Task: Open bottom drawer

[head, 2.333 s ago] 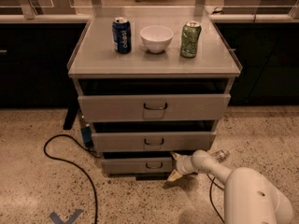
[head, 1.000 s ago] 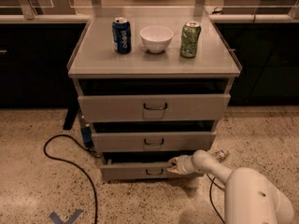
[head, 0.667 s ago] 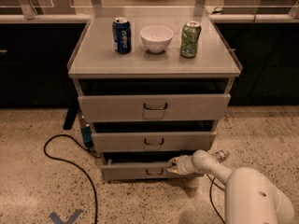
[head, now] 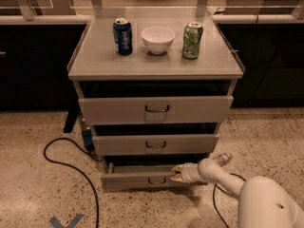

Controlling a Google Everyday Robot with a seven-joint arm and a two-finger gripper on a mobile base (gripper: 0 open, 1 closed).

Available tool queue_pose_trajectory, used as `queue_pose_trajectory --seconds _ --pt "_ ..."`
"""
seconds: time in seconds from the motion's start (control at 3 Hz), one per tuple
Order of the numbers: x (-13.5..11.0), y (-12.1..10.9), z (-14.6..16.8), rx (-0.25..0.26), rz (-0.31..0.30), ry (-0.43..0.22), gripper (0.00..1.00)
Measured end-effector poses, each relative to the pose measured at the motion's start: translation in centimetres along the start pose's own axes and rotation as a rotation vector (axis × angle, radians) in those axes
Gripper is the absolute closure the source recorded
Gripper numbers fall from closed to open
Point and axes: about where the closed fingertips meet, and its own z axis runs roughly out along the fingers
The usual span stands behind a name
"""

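Bottom drawer: the lowest of three grey fronts, at the cabinet's foot, with a wire loop handle at centre. My gripper sits at the front's upper edge, just right of the handle, presumably to draw it outward; whether it grasps anything I cannot tell. The dark gap above suggests the drawer is partly out. Across the middle of the cabinet top stand a blue Pepsi can at left, a white bowl at centre and a green can at right, its label unreadable.
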Motion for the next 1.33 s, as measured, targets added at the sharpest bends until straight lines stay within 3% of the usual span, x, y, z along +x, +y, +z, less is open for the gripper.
queue_pose_trajectory --seconds 0.33,0.67,1.0,1.33 --pt "0.3 2.6 -1.4 0.031 0.030 -0.028 1.00" --pt "0.2 2.7 -1.5 0.031 0.030 -0.028 1.00" --pt "-0.7 4.0 -2.0 0.090 0.031 -0.062 1.00" --pt "-0.7 4.1 -2.1 0.090 0.031 -0.062 1.00"
